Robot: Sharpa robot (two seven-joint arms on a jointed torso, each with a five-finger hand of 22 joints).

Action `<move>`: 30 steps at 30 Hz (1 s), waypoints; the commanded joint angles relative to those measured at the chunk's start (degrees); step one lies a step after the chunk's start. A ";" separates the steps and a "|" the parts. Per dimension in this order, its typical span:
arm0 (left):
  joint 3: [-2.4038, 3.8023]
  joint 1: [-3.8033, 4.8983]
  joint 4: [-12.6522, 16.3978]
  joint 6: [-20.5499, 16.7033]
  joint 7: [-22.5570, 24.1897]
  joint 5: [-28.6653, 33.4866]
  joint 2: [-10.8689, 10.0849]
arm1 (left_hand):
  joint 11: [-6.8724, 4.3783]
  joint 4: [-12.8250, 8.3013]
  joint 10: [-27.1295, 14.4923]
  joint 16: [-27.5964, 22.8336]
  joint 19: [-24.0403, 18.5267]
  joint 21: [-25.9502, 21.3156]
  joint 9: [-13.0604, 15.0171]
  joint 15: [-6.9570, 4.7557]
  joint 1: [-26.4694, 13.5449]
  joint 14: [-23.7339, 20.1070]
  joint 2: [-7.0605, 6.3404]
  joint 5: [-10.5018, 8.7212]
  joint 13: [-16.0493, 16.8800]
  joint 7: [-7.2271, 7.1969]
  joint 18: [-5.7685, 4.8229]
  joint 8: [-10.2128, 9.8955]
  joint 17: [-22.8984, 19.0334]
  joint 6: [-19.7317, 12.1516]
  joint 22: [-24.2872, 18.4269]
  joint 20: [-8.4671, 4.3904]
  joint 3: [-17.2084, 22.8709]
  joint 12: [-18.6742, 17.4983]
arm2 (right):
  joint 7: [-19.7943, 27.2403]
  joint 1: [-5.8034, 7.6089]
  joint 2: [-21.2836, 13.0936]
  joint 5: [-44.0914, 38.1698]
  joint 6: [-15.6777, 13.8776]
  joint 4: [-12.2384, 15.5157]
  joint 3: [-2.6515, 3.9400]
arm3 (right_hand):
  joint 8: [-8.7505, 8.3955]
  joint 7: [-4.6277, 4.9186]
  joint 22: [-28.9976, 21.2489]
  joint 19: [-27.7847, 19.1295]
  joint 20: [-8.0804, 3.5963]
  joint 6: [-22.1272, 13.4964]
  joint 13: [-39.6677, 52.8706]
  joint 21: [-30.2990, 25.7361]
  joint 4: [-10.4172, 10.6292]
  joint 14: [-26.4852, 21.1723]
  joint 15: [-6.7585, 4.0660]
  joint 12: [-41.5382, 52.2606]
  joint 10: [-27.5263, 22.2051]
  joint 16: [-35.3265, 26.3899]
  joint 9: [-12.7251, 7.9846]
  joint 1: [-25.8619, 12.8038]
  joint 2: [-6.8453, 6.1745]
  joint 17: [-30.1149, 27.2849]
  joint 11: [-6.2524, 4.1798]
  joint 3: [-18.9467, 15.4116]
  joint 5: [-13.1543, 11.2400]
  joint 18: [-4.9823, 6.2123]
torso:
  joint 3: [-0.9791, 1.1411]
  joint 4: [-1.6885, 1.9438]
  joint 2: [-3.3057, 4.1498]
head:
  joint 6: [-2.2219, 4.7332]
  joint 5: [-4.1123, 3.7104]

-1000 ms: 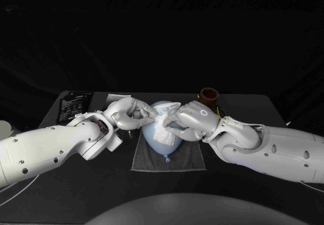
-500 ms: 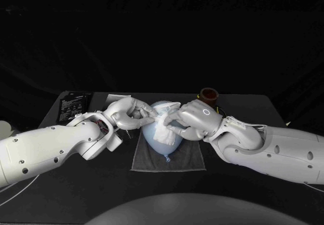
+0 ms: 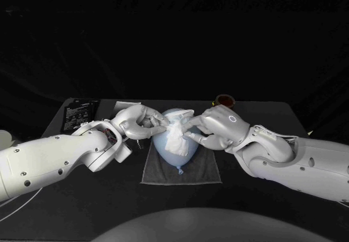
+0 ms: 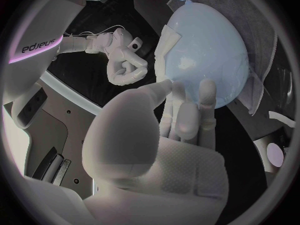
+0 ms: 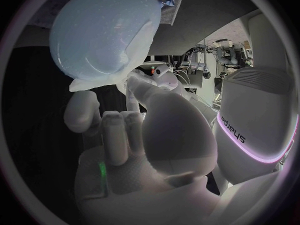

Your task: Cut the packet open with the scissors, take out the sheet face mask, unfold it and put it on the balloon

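Note:
A pale blue balloon [image 3: 177, 151] lies on a grey towel [image 3: 182, 174] at the table's middle, knot toward me. The white sheet face mask [image 3: 174, 140] is draped over its upper half. My left hand [image 3: 142, 121] is at the balloon's upper left and pinches the mask's edge; in the left wrist view its fingers [image 4: 187, 112] lie against the balloon [image 4: 206, 50]. My right hand [image 3: 216, 126] is at the upper right and pinches the other edge of the mask. In the right wrist view the mask [image 5: 139, 40] clings to the balloon [image 5: 94, 30] just beyond the fingers [image 5: 115, 130].
A brown jar [image 3: 225, 100] stands behind my right hand. A black printed box [image 3: 78, 114] lies at the back left of the table. The towel [image 4: 265, 35] spreads under the balloon.
My right hand has shifted slightly right and up, still at the balloon's side, drawing the mask's edge with it and covering more of the jar. The left hand has stayed put.

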 commanded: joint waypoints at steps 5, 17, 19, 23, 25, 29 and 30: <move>-0.01 -0.02 -0.09 0.99 -0.23 0.37 0.15 | 0.15 -0.35 -0.27 0.25 0.42 0.14 -0.05 0.07 -0.51 0.32 0.05 -0.06 0.05 0.45 0.70 -0.35 -0.05 -0.06 0.05 0.10 -0.10 0.38 | -0.94 0.19 -2.58 1.90 -0.24 1.15 0.05 | 3.77 -0.35 7.74 0.29 -0.34 -0.71 15.10 0.38 0.62 6.07 -0.39 0.28 5.97 0.20 4.93 -0.32 -0.22 15.08 -0.46 0.23 0.26 -0.16 | 0.02 -0.03 -0.03 | 0.01 0.14; -0.01 -0.02 -0.13 1.13 -0.15 0.86 0.34 | 0.27 -0.16 -0.51 0.28 0.40 0.18 -0.27 0.19 -1.00 0.29 -0.08 -0.07 0.32 0.57 0.68 -0.69 0.02 -0.10 0.11 0.22 -0.32 0.72 | -7.22 0.52 -2.86 16.10 -1.89 3.90 0.02 | 1.08 1.74 7.67 0.94 0.52 -6.44 15.10 0.72 7.73 6.07 0.81 0.28 5.97 0.20 6.01 -8.04 -8.33 15.08 1.24 -7.36 0.41 -0.24 | -0.01 0.10 0.04 | 0.01 -0.02; -0.01 -0.02 -0.14 1.16 -0.16 0.91 0.38 | 0.27 -0.16 -0.51 0.28 0.40 0.18 -0.27 0.19 -1.00 0.29 -0.08 -0.07 0.32 0.57 0.68 -0.69 0.02 -0.10 0.11 0.22 -0.32 0.72 | -7.06 0.51 -2.31 16.35 -2.02 3.85 0.02 | -0.33 2.21 7.93 1.47 0.65 -8.41 15.10 1.70 5.77 6.07 0.92 0.28 5.97 0.20 5.79 -3.17 -7.44 15.08 1.50 -6.21 0.44 -0.41 | -0.05 0.09 0.07 | 0.01 0.12; -0.01 -0.03 -0.18 1.22 -0.17 1.00 0.48 | 0.29 -0.12 -0.55 0.29 0.35 0.14 -0.31 0.20 -1.10 0.29 -0.11 -0.06 0.37 0.58 0.69 -0.74 0.03 -0.10 0.05 0.24 -0.38 0.78 | -6.13 0.56 -0.92 14.33 -0.78 3.21 0.03 | -1.56 2.89 8.39 2.21 1.08 -8.22 15.10 3.25 2.42 6.07 1.53 0.28 5.97 0.20 5.26 2.78 -4.77 15.08 2.19 -2.71 0.39 -0.71 | 0.02 0.14 0.10 | 0.05 0.42; -0.01 -0.03 -0.19 1.25 -0.19 1.03 0.50 | 0.29 -0.12 -0.55 0.29 0.35 0.14 -0.31 0.20 -1.10 0.29 -0.11 -0.06 0.37 0.58 0.69 -0.74 0.03 -0.10 0.05 0.24 -0.38 0.78 | -5.93 0.73 0.06 12.95 0.87 2.56 0.05 | -1.72 2.96 8.46 2.31 1.17 -7.73 15.10 3.53 1.92 6.07 1.62 0.28 5.97 0.20 5.13 3.21 -4.59 15.08 2.29 -2.22 0.38 -0.75 | 0.04 0.18 0.11 | 0.07 0.46; -0.01 -0.02 -0.19 1.27 -0.23 1.11 0.53 | 0.29 -0.12 -0.55 0.29 0.35 0.14 -0.31 0.20 -1.10 0.29 -0.11 -0.06 0.37 0.58 0.69 -0.74 0.03 -0.10 0.05 0.24 -0.38 0.78 | -6.07 1.05 2.29 10.18 4.64 0.69 0.07 | -2.07 3.09 8.45 2.26 1.24 -7.50 15.10 3.50 1.51 6.07 1.67 0.28 5.97 0.20 4.88 3.35 -4.52 15.08 2.40 -1.87 0.31 -0.73 | -0.01 0.03 0.15 | 0.12 0.67; 0.00 -0.01 -0.18 1.27 -0.24 1.12 0.55 | 0.29 -0.12 -0.55 0.29 0.35 0.14 -0.31 0.20 -1.10 0.29 -0.11 -0.06 0.37 0.58 0.69 -0.74 0.03 -0.10 0.05 0.24 -0.38 0.78 | -6.15 1.11 2.86 9.48 5.33 0.16 0.08 | -2.10 3.11 8.44 2.24 1.24 -7.52 15.10 3.47 1.50 6.07 1.67 0.28 5.97 0.20 4.86 3.34 -4.53 15.08 2.41 -1.86 0.31 -0.72 | -0.03 0.03 0.18 | 0.18 0.68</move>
